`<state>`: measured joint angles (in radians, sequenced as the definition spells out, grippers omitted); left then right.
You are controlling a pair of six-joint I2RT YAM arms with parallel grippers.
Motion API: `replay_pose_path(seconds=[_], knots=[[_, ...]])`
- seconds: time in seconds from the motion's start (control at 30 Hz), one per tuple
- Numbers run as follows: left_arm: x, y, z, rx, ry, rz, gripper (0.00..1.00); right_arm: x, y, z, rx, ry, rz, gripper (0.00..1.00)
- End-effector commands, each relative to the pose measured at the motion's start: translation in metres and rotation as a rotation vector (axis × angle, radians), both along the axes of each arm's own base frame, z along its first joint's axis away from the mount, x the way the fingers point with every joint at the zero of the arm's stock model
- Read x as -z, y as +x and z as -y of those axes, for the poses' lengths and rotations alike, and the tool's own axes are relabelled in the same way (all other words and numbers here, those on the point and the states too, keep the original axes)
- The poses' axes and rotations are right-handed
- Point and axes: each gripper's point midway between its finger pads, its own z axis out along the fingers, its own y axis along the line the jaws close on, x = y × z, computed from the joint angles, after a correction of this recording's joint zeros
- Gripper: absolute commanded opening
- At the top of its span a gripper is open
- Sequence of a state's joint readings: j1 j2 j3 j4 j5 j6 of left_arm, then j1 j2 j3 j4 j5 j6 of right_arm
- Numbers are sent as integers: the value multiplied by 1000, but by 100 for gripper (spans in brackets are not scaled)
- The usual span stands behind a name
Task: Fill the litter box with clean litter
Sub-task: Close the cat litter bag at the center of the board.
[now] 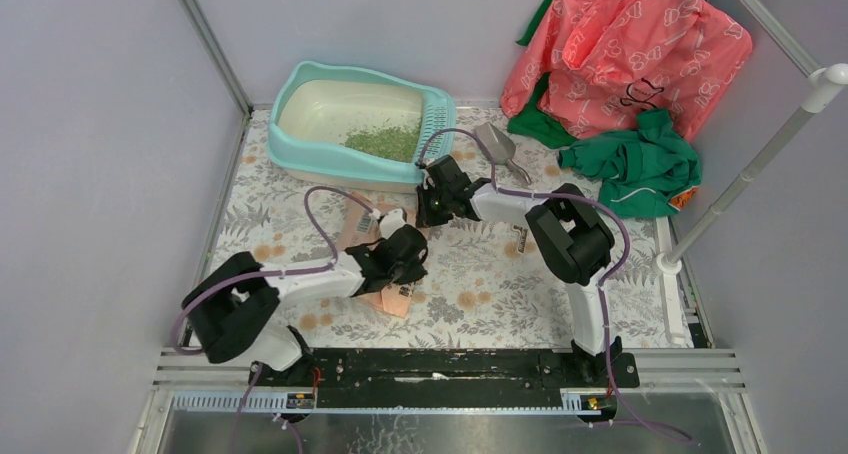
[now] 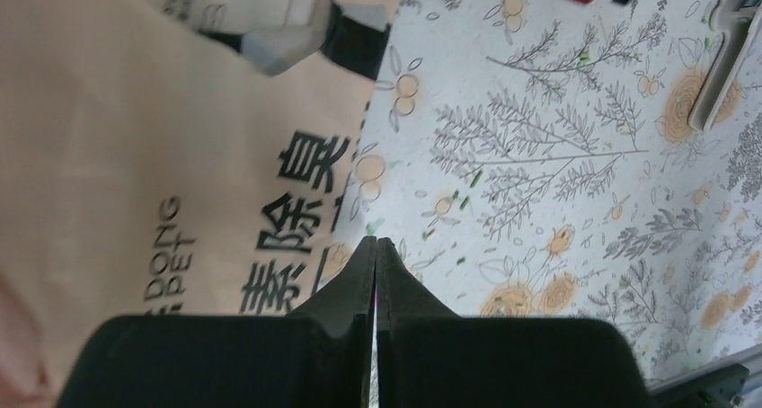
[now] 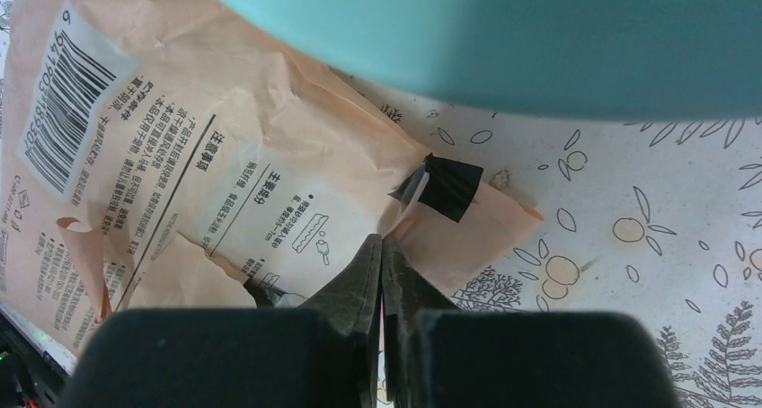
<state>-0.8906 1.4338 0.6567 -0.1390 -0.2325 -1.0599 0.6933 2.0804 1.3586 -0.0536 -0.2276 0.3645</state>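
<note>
At eleven o'clock on the floral bench (image 1: 480, 274): large light-teal plastic litter box (image 1: 330, 167), green granular clean litter (image 1: 385, 139) heaped at its three-o'clock end. Left hand (image 2: 375, 246) pressed shut beside the peach printed paper bag (image 3: 225, 156). Right hand (image 3: 382, 242) likewise closed at the bag's edge.

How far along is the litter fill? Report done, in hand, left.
Done: a heap of clean litter sits in the litter box by its grille end; much of the basin is bare. In hand: nothing clearly; the left fingers and right fingers are shut at the edges of the flattened paper bag on the table. Left: probably more litter, or spreading the heap; the scoop lies untouched.
</note>
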Motion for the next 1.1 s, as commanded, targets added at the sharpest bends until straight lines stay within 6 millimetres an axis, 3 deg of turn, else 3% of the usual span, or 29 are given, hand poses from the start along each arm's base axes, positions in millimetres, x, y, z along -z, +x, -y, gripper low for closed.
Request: replay_pose_path(seconds=[0.0,0.17,0.37,0.67,0.77,1.07], knots=[[-12,31,25,16,-21,103,1,2,4,-6,5,9,21,5],[-5,43,30,11,7,118,1,2,4,-4,4,-1,29,5],[-12,56,28,-12,-1,164,1,3,5,-3,4,-7,30,5],[-24,68,-2,-99,8,258,1,1,5,0,6,-20,38,5],[-17,70,-17,-132,53,248,2,1,5,1,8,-22,39,5],[19,73,-31,-150,148,179,1,-1,10,5,27,-25,45,7]])
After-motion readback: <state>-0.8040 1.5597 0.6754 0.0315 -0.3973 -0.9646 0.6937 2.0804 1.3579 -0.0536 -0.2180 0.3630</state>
